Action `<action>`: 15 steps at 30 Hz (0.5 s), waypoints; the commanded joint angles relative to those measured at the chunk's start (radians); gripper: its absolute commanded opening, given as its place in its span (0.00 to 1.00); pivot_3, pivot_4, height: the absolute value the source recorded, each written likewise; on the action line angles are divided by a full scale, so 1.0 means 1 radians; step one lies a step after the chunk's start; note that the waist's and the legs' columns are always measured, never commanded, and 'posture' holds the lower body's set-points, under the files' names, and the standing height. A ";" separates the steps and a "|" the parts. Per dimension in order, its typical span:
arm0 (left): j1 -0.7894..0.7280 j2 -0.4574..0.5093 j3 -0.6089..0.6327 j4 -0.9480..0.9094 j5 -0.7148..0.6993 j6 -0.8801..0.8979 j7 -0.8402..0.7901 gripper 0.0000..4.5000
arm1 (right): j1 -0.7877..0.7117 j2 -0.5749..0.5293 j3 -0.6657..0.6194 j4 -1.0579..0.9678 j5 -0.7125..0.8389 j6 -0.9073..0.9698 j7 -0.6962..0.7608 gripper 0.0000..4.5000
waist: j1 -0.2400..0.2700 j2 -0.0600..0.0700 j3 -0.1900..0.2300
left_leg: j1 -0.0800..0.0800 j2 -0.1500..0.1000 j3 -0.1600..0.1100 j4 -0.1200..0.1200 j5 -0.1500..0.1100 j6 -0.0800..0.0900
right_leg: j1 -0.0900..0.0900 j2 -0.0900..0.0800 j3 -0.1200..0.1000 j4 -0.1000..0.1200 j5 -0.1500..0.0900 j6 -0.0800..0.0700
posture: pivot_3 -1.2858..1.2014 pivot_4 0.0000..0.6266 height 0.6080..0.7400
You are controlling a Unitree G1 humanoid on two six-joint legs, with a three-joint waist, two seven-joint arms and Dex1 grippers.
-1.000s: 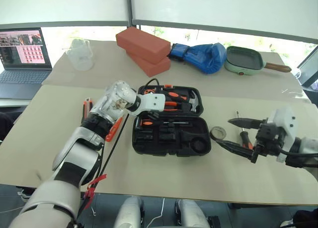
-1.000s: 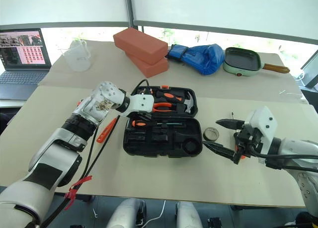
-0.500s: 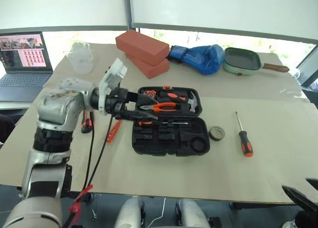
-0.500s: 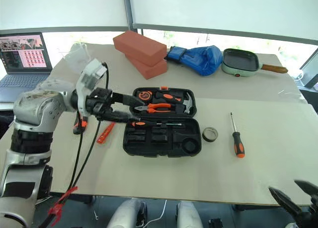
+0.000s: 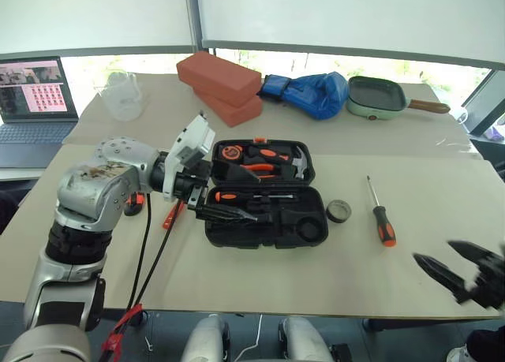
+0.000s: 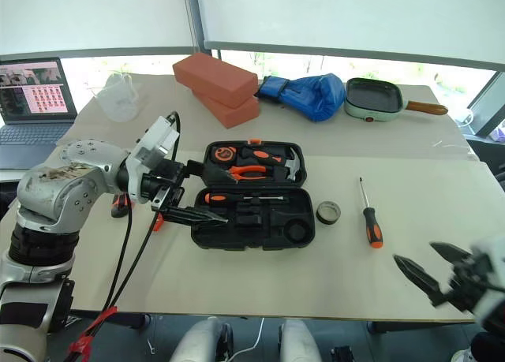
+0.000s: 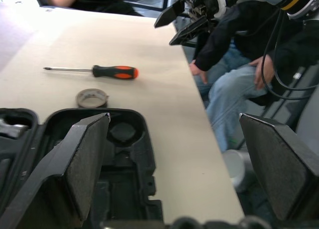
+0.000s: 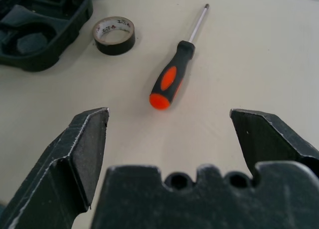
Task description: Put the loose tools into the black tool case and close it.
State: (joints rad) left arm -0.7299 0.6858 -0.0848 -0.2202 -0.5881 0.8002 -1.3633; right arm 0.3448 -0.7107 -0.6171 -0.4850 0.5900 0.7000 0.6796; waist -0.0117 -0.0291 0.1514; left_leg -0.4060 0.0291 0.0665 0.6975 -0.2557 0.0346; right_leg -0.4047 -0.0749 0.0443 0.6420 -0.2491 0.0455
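Observation:
The black tool case (image 5: 316, 220) lies open mid-table, with one orange-black screwdriver (image 5: 237, 196) in a recess. My left gripper (image 5: 231, 194) hovers open and empty over the case's left end, pointing right. A second screwdriver (image 5: 380, 217) and the grey tape roll (image 5: 339, 210) lie on the table right of the case. The orange tester pen (image 5: 171, 215) lies left of the case, and the utility knife (image 5: 135, 206) is partly hidden behind my left arm. My right gripper (image 5: 460, 270) is open and empty near the front right table edge, short of the screwdriver (image 8: 173, 75).
Red bricks (image 5: 219, 78), a blue boxing glove (image 5: 309, 92) and a green pan (image 5: 379, 96) line the back of the table. A clear beaker (image 5: 122, 94) and a laptop (image 5: 35, 94) stand back left. A seated person (image 7: 234, 84) is beyond the table's right end.
My left gripper has opened and drawn back from the case's lid to its left end. My right gripper, still open, has pulled away from the screwdriver and tape toward the front right edge.

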 commanded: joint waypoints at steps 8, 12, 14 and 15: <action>-0.034 0.025 0.018 -0.007 -0.020 -0.036 0.032 1.00 | -0.205 0.047 0.260 0.249 -0.195 -0.005 -0.191 0.89 | 0.015 0.001 0.000 | -0.003 -0.003 -0.001 -0.002 0.000 0.001 | -0.002 -0.001 -0.001 -0.001 -0.002 0.001 | 0.52 0.24 0.99; -0.035 0.030 0.021 -0.002 -0.019 -0.041 0.044 1.00 | -0.210 0.074 0.253 0.259 -0.203 -0.039 -0.196 0.63 | 0.011 0.001 0.000 | -0.001 -0.003 -0.001 -0.002 0.000 0.001 | 0.000 -0.001 -0.001 -0.001 -0.002 0.002 | 0.52 0.24 0.99; -0.027 0.034 0.019 -0.004 -0.015 -0.047 0.048 1.00 | -0.202 0.086 0.241 0.247 -0.204 -0.054 -0.202 0.47 | 0.010 0.001 0.000 | -0.001 -0.003 -0.001 -0.002 0.000 0.001 | 0.001 -0.001 -0.001 -0.001 -0.002 0.002 | 0.52 0.24 0.99; -0.024 0.036 0.019 -0.006 -0.014 -0.048 0.051 1.00 | -0.198 0.090 0.232 0.241 -0.200 -0.058 -0.204 0.38 | 0.010 0.001 0.000 | -0.001 -0.003 -0.001 -0.002 0.000 0.001 | 0.000 -0.001 -0.001 -0.001 -0.002 0.002 | 0.52 0.24 0.99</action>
State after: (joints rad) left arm -0.7416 0.7109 -0.0853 -0.2174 -0.5926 0.7684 -1.3187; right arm 0.1335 -0.6263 -0.3657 -0.2382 0.3957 0.6537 0.4824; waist -0.0020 -0.0281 0.1511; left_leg -0.4071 0.0262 0.0654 0.6955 -0.2562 0.0352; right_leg -0.4043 -0.0761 0.0435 0.6412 -0.2511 0.0473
